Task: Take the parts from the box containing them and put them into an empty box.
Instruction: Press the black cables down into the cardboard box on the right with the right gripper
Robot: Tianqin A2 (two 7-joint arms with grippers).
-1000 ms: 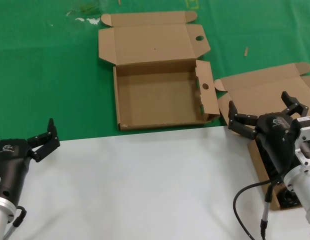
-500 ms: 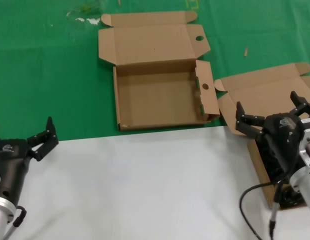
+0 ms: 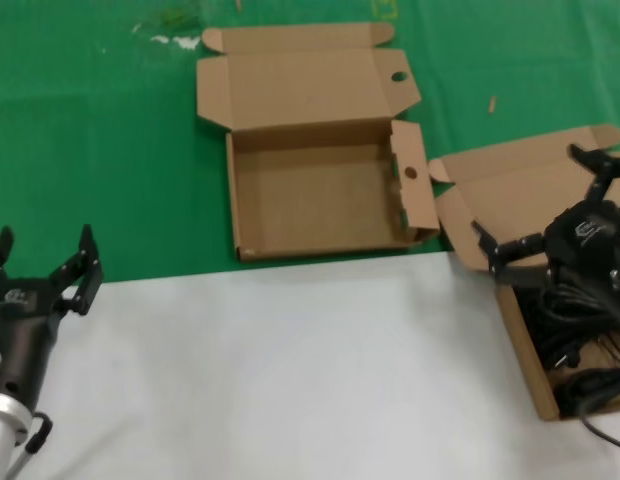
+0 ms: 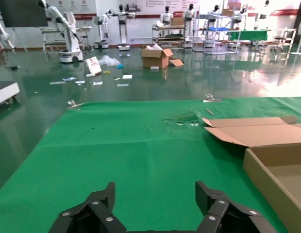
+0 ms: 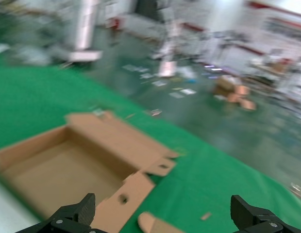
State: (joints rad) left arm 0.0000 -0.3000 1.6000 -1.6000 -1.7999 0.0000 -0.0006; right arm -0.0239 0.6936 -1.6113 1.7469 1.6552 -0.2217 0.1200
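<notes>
The empty box [image 3: 320, 205], wide and shallow with round holes in its side flaps, lies open on the green mat at centre; it also shows in the left wrist view [image 4: 274, 167] and the right wrist view [image 5: 63, 165]. The box containing the parts [image 3: 520, 330] sits at the right with its plain lid [image 3: 520, 180] folded back. Its dark contents [image 3: 582, 385] are largely in view. My right gripper [image 3: 530, 195] is open and empty over this box's lid. My left gripper [image 3: 45, 240] is partly open and empty at the left, at the mat's near edge.
A white table surface [image 3: 290, 370] fills the front; the green mat [image 3: 90, 130] lies behind it. A small brown scrap [image 3: 493, 103] and white flecks [image 3: 165, 40] lie on the mat. The holed side flap [image 3: 412, 175] stands between the two boxes.
My right gripper has moved up, over the parts box, and has turned. My left gripper has stayed in place and partly closed. The boxes have not moved.
</notes>
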